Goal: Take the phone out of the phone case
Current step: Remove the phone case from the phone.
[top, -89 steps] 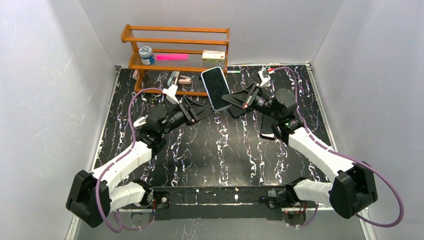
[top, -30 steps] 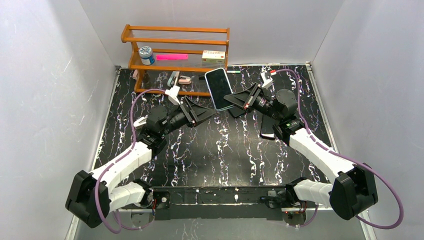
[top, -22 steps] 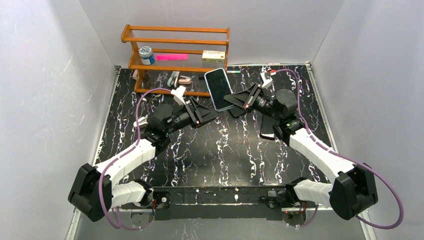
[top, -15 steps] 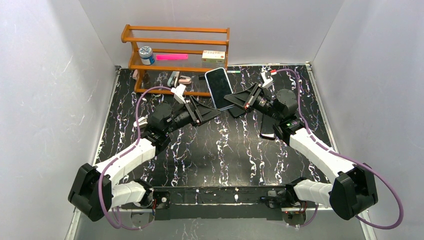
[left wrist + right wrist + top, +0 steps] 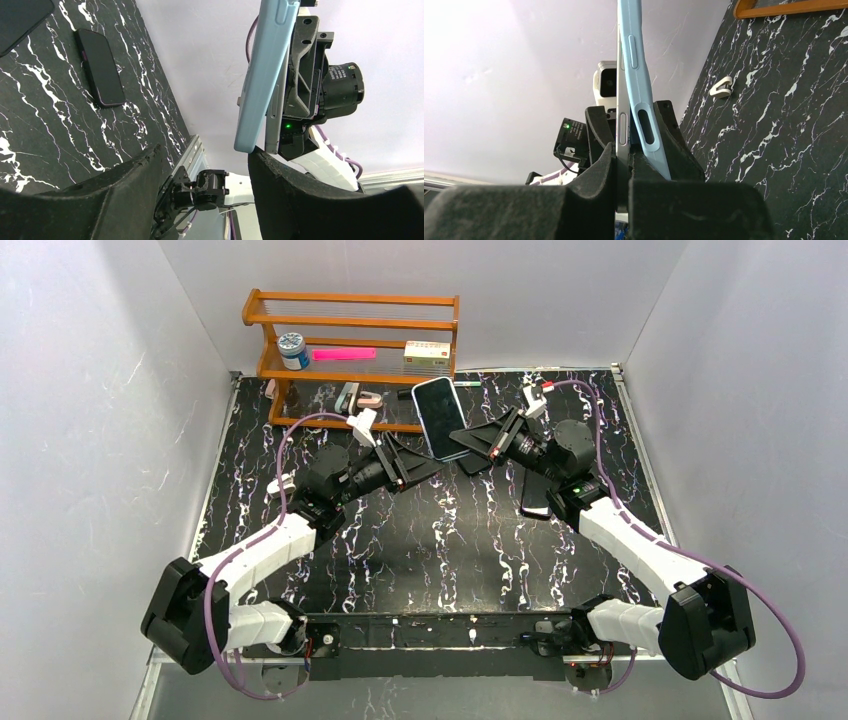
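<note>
The phone (image 5: pixel 440 418) in its light blue case is held up in the air near the rack, screen toward the top camera. My right gripper (image 5: pixel 482 440) is shut on its right end. In the right wrist view my fingers (image 5: pixel 594 185) pinch the phone's silver edge (image 5: pixel 622 131), and the blue case (image 5: pixel 636 70) splays away from it just outside the pinch. My left gripper (image 5: pixel 418 466) is open, just below and left of the phone. In the left wrist view the case's lower end (image 5: pixel 250 135) sits just above the right fingertip (image 5: pixel 265 160), with nothing between the jaws.
A second dark phone (image 5: pixel 537 496) lies flat on the black marble table under the right arm, also seen in the left wrist view (image 5: pixel 100 67). A wooden rack (image 5: pixel 350 345) with small items stands at the back. A white clip (image 5: pixel 724 86) lies on the table.
My left arm has swung right and forward, bringing its open gripper up to the phone's lower end. The right gripper keeps its hold; the phone has shifted slightly right.
</note>
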Controlling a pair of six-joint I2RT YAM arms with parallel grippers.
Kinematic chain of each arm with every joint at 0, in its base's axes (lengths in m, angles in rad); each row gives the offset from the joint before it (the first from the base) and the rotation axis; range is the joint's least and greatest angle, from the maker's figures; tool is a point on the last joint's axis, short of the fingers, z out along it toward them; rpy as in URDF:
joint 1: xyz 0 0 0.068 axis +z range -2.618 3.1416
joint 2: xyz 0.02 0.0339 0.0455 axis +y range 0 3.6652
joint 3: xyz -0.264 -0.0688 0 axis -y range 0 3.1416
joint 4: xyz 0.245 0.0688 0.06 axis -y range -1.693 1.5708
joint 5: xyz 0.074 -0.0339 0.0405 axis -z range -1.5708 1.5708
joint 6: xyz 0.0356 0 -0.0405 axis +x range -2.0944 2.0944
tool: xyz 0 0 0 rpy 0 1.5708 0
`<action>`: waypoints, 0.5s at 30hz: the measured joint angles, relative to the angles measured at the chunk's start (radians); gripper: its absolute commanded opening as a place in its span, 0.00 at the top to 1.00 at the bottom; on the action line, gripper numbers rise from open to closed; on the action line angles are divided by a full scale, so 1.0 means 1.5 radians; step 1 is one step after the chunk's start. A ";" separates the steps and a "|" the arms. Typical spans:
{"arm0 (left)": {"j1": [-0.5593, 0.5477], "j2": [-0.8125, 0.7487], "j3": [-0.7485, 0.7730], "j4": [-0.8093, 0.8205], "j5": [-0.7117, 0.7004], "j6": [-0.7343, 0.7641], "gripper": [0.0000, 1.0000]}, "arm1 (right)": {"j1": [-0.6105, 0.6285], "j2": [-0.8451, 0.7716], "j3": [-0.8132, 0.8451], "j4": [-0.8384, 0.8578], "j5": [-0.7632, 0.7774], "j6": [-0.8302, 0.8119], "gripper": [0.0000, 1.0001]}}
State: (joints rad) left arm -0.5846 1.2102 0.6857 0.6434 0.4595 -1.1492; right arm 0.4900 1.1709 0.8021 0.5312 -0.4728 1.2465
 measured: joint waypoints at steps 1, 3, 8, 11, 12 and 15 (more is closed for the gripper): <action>0.000 0.000 0.000 0.000 0.000 -0.001 0.41 | 0.000 0.000 0.000 0.000 0.000 0.002 0.99; 0.000 0.000 0.000 0.005 -0.002 -0.006 0.43 | 0.000 0.000 0.000 0.002 0.000 0.003 0.99; -0.001 0.015 0.009 0.027 -0.009 -0.032 0.52 | -0.003 0.000 0.000 0.012 0.001 0.005 0.99; -0.001 0.035 0.024 0.045 -0.023 -0.045 0.60 | -0.003 0.000 0.000 0.013 -0.002 0.005 0.99; -0.001 0.041 0.028 0.050 -0.027 -0.048 0.64 | -0.003 0.000 0.000 0.012 -0.002 0.004 0.99; -0.002 0.053 0.038 0.063 -0.037 -0.056 0.80 | -0.003 0.000 0.000 0.005 -0.004 -0.001 0.99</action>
State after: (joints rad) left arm -0.5869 1.2892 0.7425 0.7376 0.4034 -1.2327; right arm 0.4850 1.1709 0.8017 0.5381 -0.4786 1.2457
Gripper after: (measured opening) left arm 0.338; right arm 0.103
